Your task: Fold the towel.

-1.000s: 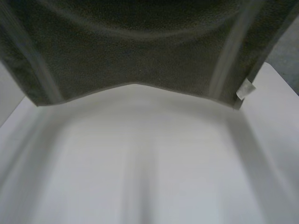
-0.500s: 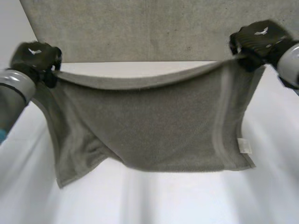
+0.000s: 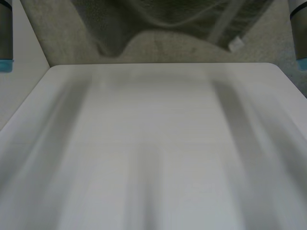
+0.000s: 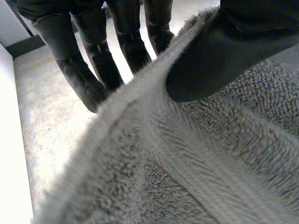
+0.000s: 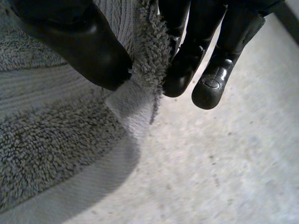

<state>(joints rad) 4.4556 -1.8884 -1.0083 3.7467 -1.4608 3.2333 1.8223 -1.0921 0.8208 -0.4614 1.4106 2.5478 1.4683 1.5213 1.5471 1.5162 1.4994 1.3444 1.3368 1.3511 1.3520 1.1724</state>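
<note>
Swinging clear of the tabletop (image 3: 158, 143), the towel (image 3: 168, 14) now hangs at 12 o'clock in the head view, out past the far edge and over the grey floor (image 3: 53, 38). Half a second ago it drooped between the two hands above the far part of the tabletop. Now only its lower folds and a small white label (image 3: 235, 44), at about 1 o'clock, dip into sight. The left arm (image 3: 5, 33) stands at 10 o'clock and the right arm (image 3: 298, 33) at 2 o'clock.

The left hand (image 4: 224, 51) is clamped on the towel's edge, its thumb pressing on the near side and its fingers (image 4: 93, 60) behind the cloth. The right hand (image 5: 79, 42) pinches a corner, at the pale band, between its thumb and fingers (image 5: 187, 60).

This looks like a swing outward to shake the cloth flat. No fold is made yet, and the towel still has to come down spread on the tabletop. Both pinches are near the edge, so a sharp flick could pull a corner free.
</note>
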